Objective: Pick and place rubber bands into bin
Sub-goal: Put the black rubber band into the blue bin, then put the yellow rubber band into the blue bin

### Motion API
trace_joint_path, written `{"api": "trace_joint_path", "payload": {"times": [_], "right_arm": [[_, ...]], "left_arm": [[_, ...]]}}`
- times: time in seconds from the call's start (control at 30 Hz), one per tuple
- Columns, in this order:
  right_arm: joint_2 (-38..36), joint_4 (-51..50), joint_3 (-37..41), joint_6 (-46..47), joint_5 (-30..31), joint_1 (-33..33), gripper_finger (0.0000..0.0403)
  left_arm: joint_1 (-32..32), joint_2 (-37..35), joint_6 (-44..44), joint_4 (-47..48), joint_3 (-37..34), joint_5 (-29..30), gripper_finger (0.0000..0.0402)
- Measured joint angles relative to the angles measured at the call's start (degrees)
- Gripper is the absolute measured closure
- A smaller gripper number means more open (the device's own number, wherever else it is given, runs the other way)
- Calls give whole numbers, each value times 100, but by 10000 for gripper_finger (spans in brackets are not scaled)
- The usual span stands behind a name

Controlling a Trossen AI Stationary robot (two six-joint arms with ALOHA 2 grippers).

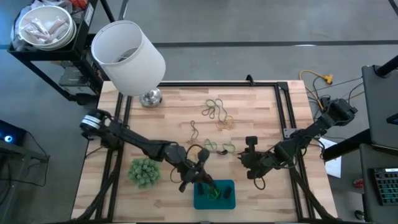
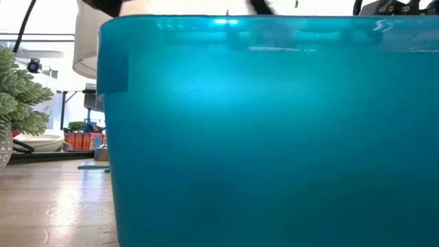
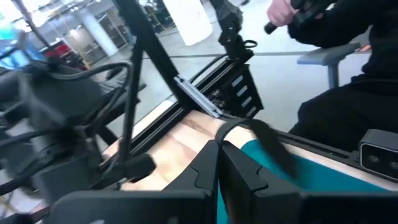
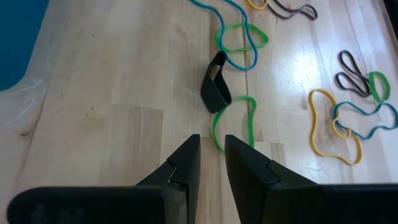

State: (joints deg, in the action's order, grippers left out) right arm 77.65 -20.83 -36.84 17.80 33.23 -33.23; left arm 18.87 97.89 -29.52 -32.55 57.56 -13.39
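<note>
The teal bin (image 1: 201, 203) sits at the table's near edge and fills the low view (image 2: 274, 137). It holds green and black rubber bands (image 1: 216, 193). My left gripper (image 1: 207, 182) hangs over the bin's far left corner, shut on a black rubber band (image 3: 264, 138). More rubber bands lie loose on the wood (image 1: 216, 112), (image 1: 219, 147). My right gripper (image 1: 242, 160) hovers right of that nearer cluster. Its fingers (image 4: 212, 142) are slightly parted just short of a green band (image 4: 239, 121) and a wide black band (image 4: 216, 87). My left gripper pinches the black band by one end (image 3: 222, 134) between its two fingertips. The fingers come nearly level from the table's left. The band loops out past the tips, blurred, and hangs over the bin (image 3: 311, 177), clear of the table.
A big white cylinder (image 1: 127, 56) on a metal foot stands at the far left, and a fuzzy green ball (image 1: 144, 171) lies left of the bin. Black frame rails (image 1: 283, 106) edge the table. A seated person (image 3: 348, 81) shows beyond the table's edge.
</note>
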Motion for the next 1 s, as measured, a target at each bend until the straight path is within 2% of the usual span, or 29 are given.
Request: {"api": "trace_joint_path", "payload": {"times": [0.17,0.3,0.63,0.73,0.83,1.0], "right_arm": [[0,-1,0,-26,0,0,335],[0,-11,0,-42,0,0,335],[0,-87,0,-42,-2,0,335],[0,-95,0,-39,-2,0,335],[0,-106,0,-24,-2,1,335],[0,-106,0,-22,-2,0,335]], "left_arm": [[-2,532,3,68,410,-341,401],[-28,791,4,444,707,-388,401],[-53,888,89,1529,1057,-387,402],[-61,890,117,1559,1071,-383,401],[-59,890,191,1570,1066,-386,386],[-61,890,211,1569,1066,-424,326]]}}
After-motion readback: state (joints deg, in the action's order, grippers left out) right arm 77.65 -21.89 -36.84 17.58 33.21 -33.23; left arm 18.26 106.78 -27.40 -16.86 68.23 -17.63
